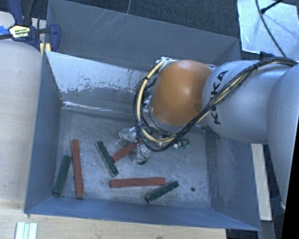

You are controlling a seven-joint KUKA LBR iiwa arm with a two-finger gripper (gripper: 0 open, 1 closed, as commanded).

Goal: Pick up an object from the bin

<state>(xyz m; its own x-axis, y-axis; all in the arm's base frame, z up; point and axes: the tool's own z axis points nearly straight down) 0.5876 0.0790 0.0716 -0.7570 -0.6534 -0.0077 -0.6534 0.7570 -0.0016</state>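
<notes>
Short red stick (pixel 124 153) lies at seven o'clock of my gripper (pixel 136 145); jaws' spread I cannot tell; lift not yet done.

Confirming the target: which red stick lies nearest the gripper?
The short red stick mid-bin, one end at the gripper; the left red stick and front red stick are longer and farther off.

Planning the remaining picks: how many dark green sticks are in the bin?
3 dark green sticks: one by the bin's left wall, one mid-floor left of the end effector, one front right. The arm may hide more.
</notes>
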